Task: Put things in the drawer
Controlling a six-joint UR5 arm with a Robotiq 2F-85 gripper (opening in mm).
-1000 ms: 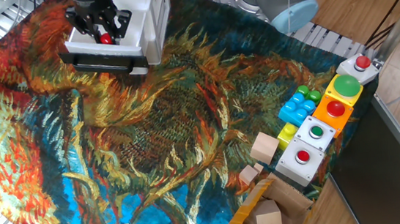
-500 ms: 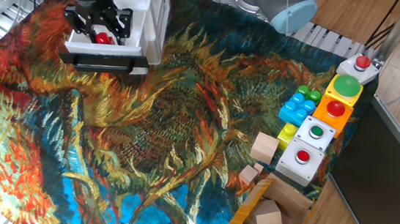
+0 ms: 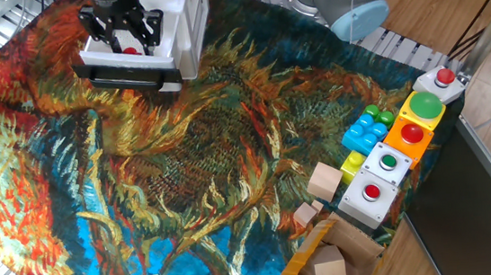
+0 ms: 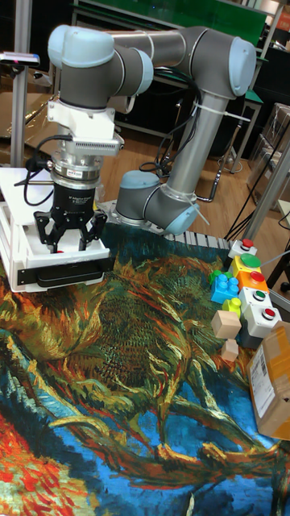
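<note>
Fixed view: we hang our gripper (image 3: 124, 43) over the drawer (image 3: 104, 55) at the far left, fingers spread wide. Inside its white tray lies the red block (image 3: 130, 50), just under the fingertips, not pinched.

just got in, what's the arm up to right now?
The arm's tool sits low over the open white drawer at the far left of the table, fingers spread. A small red block shows between them, down in the drawer; whether it is fully let go is hard to tell. Off to the right, the wooden cubes, the coloured bricks and the button boxes lie untouched.
</note>
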